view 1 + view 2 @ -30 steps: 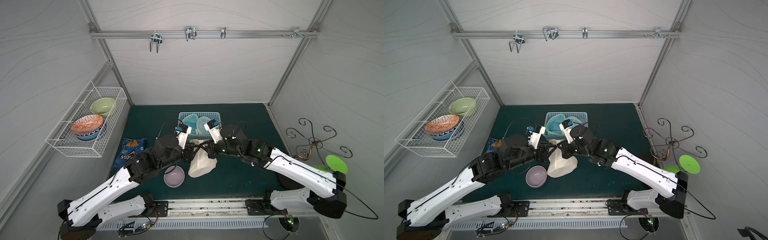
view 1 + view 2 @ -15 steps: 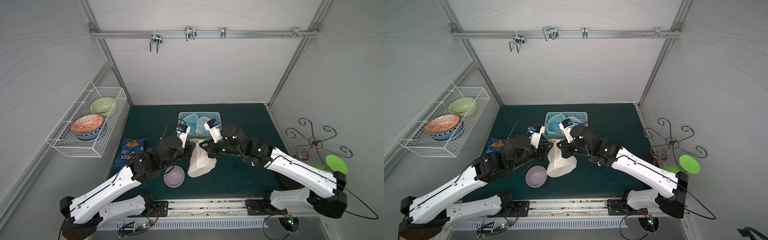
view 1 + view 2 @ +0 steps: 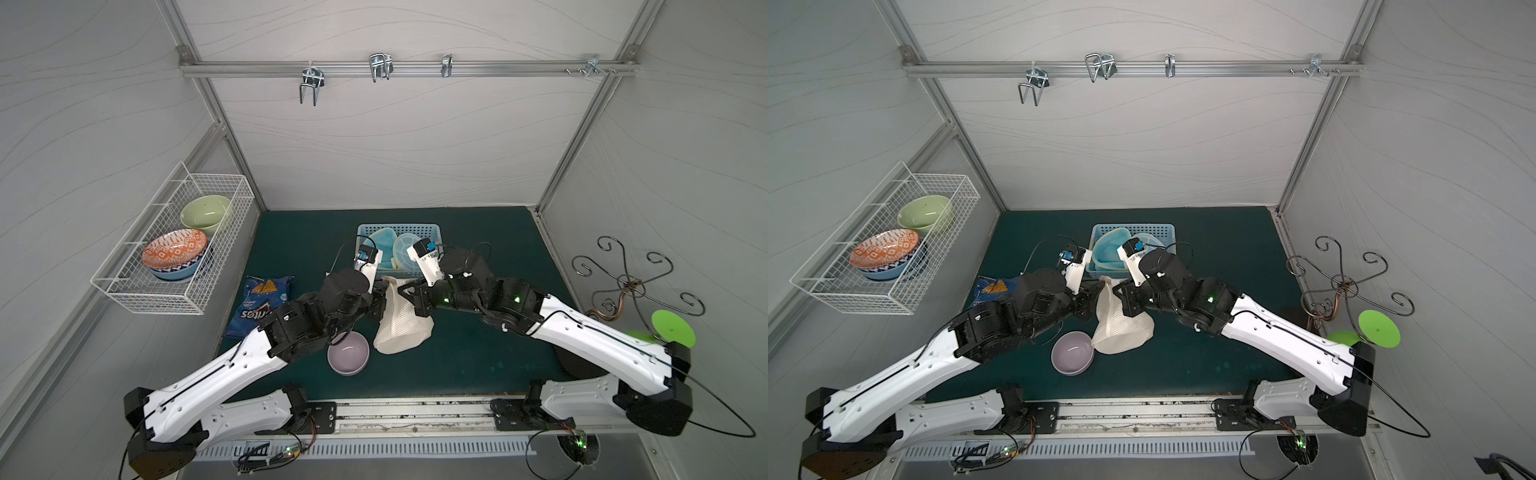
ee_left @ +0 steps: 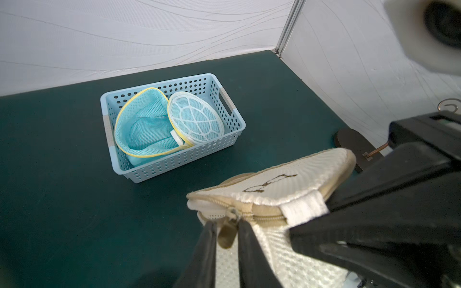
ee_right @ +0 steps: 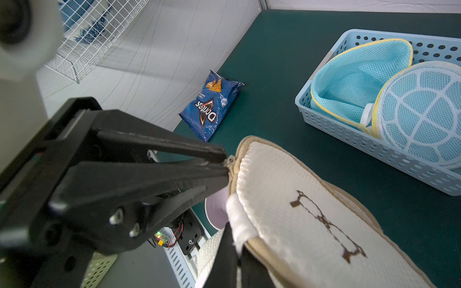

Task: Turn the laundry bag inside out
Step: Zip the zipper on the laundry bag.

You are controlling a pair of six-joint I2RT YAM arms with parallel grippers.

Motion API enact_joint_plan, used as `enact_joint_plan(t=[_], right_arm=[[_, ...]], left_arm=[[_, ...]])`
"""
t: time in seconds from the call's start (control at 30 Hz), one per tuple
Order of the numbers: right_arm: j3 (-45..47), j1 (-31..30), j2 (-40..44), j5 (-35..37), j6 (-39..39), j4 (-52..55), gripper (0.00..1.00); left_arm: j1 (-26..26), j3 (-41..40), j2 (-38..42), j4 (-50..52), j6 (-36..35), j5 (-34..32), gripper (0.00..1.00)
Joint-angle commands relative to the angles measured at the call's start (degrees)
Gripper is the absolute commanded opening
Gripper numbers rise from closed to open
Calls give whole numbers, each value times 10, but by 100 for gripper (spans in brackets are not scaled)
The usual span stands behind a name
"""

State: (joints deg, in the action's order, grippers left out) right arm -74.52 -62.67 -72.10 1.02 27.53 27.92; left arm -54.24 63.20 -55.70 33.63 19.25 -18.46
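The cream mesh laundry bag (image 3: 401,328) (image 3: 1121,328) hangs between both grippers, its lower end resting on the green table. Its zipper is closed along the top edge (image 4: 264,217). My left gripper (image 3: 381,300) (image 4: 227,225) is shut on the tan zipper pull (image 4: 227,233) at the bag's end, as the right wrist view also shows (image 5: 225,163). My right gripper (image 3: 409,291) (image 5: 235,237) is shut on the white fabric tab (image 5: 237,214) (image 4: 303,208) beside the zipper.
A blue perforated basket (image 3: 399,227) (image 4: 159,83) with teal mesh bags stands just behind the grippers. A purple bowl (image 3: 348,353) sits beside the bag's lower end. A chip bag (image 3: 259,305) lies left. A wire rack (image 3: 166,286) and a metal stand (image 3: 631,282) flank the table.
My left gripper moved in to the bag's zipper end and its jaws narrowed onto the pull. The bag's top now stands straighter between the grippers. The right gripper stayed shut.
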Motion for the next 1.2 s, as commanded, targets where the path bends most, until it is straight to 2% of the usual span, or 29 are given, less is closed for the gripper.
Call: enact_joint_plan(t=[0.0, 0.07, 0.2, 0.3, 0.37, 0.5, 0.6, 0.77, 0.8, 0.93, 1.07, 1.17], right_arm=[[-7, -4, 2, -2, 3, -10, 0], [-9, -4, 0, -4, 2, -10, 0], [-9, -4, 0, -9, 3, -16, 0], [-13, -4, 1, -11, 4, -16, 0], [-12, -4, 1, -11, 3, -16, 0], [-14, -5, 2, -8, 2, -14, 0], [-15, -4, 4, -14, 2, -16, 0], [-17, -4, 7, -19, 5, -20, 0], [-17, -4, 8, -22, 6, -21, 0], [-10, -4, 13, -23, 13, -28, 0], [-7, -3, 24, -20, 11, -24, 0], [31, 13, 54, -45, 13, -44, 0]], left_arm=[[0, 24, 12, -15, -8, -16, 11], [0, 25, 11, -12, -8, -10, 10], [0, 20, 6, -14, -4, 18, 20], [0, 18, 5, -15, 0, 13, 29], [0, 18, 6, -15, -2, 19, 30], [0, 21, 2, -1, 3, 28, 26], [0, 13, 1, 0, 9, 21, 19], [0, 12, -5, 3, 14, 20, 26], [-1, 12, -5, 1, 14, 23, 25], [-1, 13, -8, -5, 18, 33, 1], [-1, 19, -7, 9, 32, 4, 0], [17, 30, 4, 36, 40, -21, 0]])
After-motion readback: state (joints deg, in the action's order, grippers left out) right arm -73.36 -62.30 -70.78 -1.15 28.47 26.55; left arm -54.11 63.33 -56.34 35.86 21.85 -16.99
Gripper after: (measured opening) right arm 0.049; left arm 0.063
